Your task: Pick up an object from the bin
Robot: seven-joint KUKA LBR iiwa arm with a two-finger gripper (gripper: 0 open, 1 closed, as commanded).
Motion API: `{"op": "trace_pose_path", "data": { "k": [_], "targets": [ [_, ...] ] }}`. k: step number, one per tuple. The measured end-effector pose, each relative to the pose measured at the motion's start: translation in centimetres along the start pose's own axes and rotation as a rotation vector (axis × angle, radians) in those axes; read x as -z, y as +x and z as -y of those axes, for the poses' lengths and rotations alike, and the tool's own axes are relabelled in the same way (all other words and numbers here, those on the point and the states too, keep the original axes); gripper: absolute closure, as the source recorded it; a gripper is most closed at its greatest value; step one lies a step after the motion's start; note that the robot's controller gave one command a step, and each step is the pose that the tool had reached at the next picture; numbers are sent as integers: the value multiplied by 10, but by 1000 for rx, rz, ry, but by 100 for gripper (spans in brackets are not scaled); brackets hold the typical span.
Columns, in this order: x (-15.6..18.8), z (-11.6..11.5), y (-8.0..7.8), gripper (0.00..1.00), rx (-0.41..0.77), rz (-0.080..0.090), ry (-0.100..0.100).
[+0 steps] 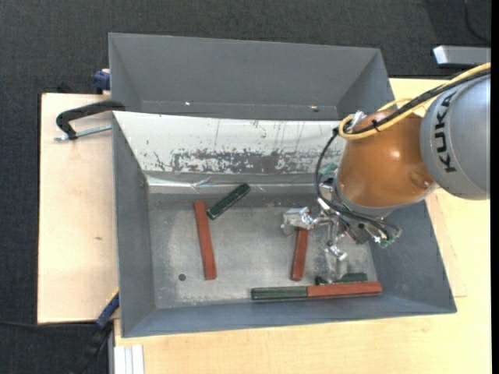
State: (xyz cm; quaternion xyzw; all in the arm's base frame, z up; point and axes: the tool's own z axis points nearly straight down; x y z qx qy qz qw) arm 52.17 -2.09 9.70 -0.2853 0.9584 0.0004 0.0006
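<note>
Dark, coarse carpet (pixel 234 6) covers the floor you see along the top and left of the camera view. A pale wooden desk (pixel 78 209) juts out from under the grey bin (pixel 249 76) on the left, front and right. Light falls evenly across carpet and wood.

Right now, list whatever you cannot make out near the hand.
Camera view: the bin's right rear floor, hidden by the orange wrist cover.
Camera view: top end of the middle red stick, behind the hand.
Camera view: small dark green piece below the hand, mostly covered, kind unclear.
</note>
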Motion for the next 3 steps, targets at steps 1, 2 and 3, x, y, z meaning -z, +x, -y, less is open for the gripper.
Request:
{"op": "trace_pose_path", "data": {
  "k": [1,2,3],
  "targets": [
    [-24,1,-17,100,223,4,1],
    [-24,1,-17,100,223,4,1],
    [151,21,5,100,270,7,7]
  ]
}}
